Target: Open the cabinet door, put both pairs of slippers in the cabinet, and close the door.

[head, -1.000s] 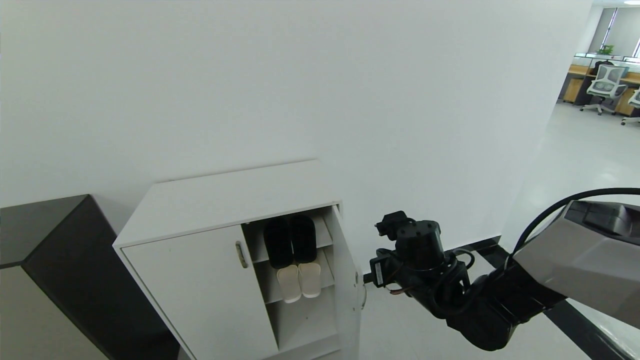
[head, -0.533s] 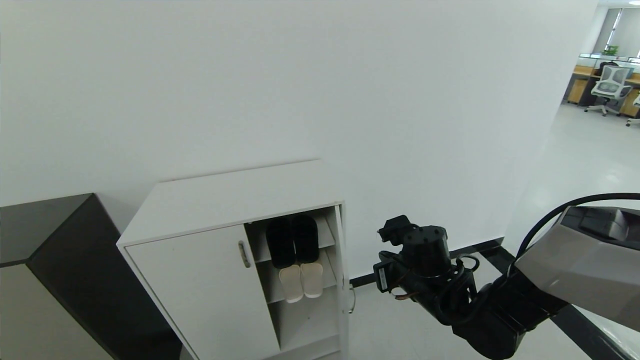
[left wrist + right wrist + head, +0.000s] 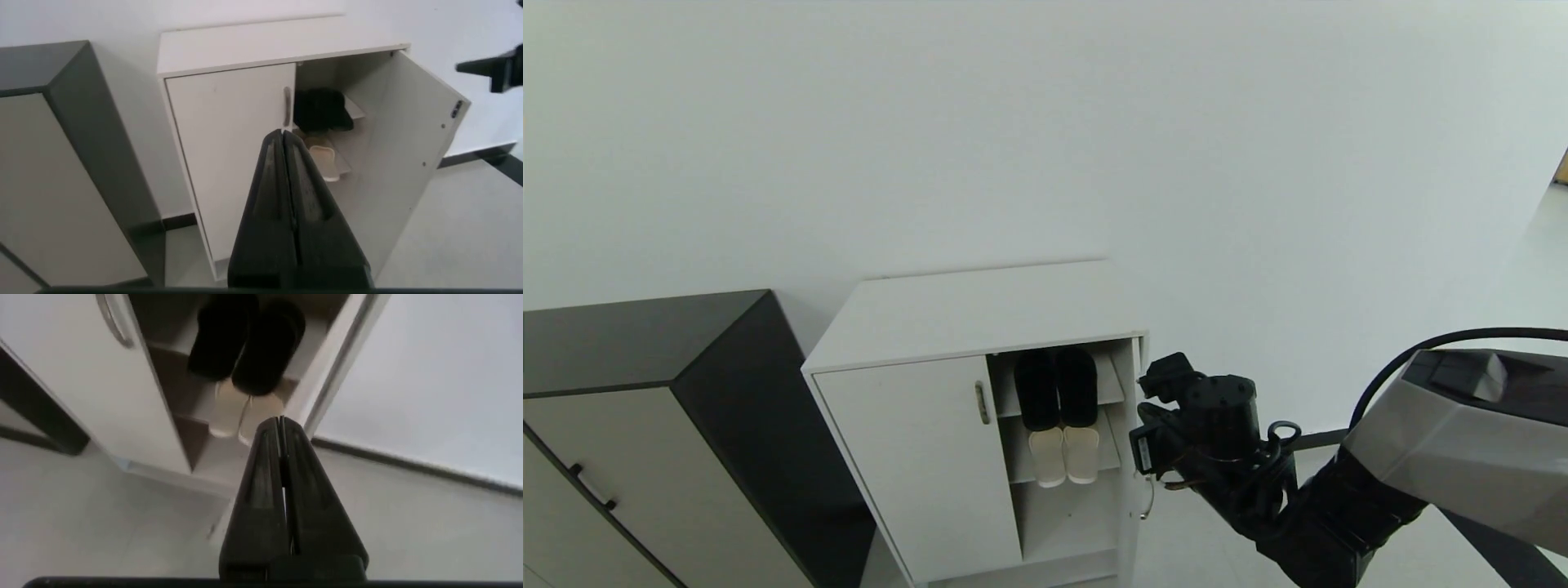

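Note:
The white cabinet [image 3: 980, 306] stands against the wall, its left door [image 3: 923, 457] closed and its right door [image 3: 409, 147] swung wide open. Inside, black slippers [image 3: 1054, 396] rest on the top shelf and cream slippers [image 3: 1063, 453] on the shelf below. The black slippers [image 3: 245, 343] and cream slippers [image 3: 229, 420] lie ahead of my right gripper [image 3: 280, 422], which is shut and empty. That arm [image 3: 1217, 425] is right beside the open door's outer face, above its handle [image 3: 1147, 498]. My left gripper [image 3: 283, 135] is shut and empty, held back from the cabinet front.
A black cabinet [image 3: 645, 343] with a pale front stands close to the white cabinet's left side. The white wall [image 3: 1045, 122] runs behind both. Open floor [image 3: 1209, 547] lies to the right of the open door.
The head camera has turned, sliding the whole scene rightward. The right arm now overlaps the open door's edge, where a small gap showed a second ago. The slippers stay put.

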Controlling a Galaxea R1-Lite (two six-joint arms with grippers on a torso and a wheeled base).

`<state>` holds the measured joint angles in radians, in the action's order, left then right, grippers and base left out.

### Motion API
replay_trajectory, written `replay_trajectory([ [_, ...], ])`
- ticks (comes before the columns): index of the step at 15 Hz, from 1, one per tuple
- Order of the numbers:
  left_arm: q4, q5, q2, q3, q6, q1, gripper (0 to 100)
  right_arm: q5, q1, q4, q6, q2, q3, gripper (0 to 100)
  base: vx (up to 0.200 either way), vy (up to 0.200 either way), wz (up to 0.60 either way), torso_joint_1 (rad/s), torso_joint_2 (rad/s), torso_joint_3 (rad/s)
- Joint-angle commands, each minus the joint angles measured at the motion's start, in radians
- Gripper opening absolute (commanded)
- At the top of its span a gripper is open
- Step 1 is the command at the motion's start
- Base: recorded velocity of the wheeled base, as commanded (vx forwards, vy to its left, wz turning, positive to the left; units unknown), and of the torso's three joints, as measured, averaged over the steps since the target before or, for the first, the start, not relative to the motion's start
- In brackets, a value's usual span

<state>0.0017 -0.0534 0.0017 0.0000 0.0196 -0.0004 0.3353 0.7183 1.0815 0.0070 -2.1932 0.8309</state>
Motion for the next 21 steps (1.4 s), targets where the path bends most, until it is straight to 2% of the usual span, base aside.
replay_trajectory([
  [1,0.000,0.000,0.000,0.000,0.000,0.000,0,0.005,-0.016,-0.002,-0.019,-0.016,-0.006,0,0.000,0.000,0.00,0.000,0.00,0.000],
  [6,0.000,0.000,0.001,0.000,-0.001,0.000,0,0.005,-0.076,0.003,-0.032,-0.014,-0.010,0,0.000,0.000,0.00,0.000,0.00,0.000],
  [13,0.000,0.000,0.001,0.000,-0.001,0.000,0,0.002,-0.082,-0.051,-0.024,-0.088,0.016,0,0.000,0.000,0.00,0.000,0.00,0.000],
  [17,0.000,0.000,0.001,0.000,0.000,0.000,0,-0.025,-0.030,-0.043,0.113,-0.129,0.090,0,0.000,0.000,0.00,0.000,0.00,0.000],
  [19,0.000,0.000,0.001,0.000,0.000,0.000,0,-0.065,-0.008,0.005,0.160,-0.125,0.091,0,0.000,0.000,0.00,0.000,0.00,0.000],
  [21,0.000,0.000,0.000,0.000,0.000,0.000,0,-0.107,0.012,0.117,0.180,-0.123,0.065,0,0.000,0.000,0.00,0.000,0.00,0.000],
])
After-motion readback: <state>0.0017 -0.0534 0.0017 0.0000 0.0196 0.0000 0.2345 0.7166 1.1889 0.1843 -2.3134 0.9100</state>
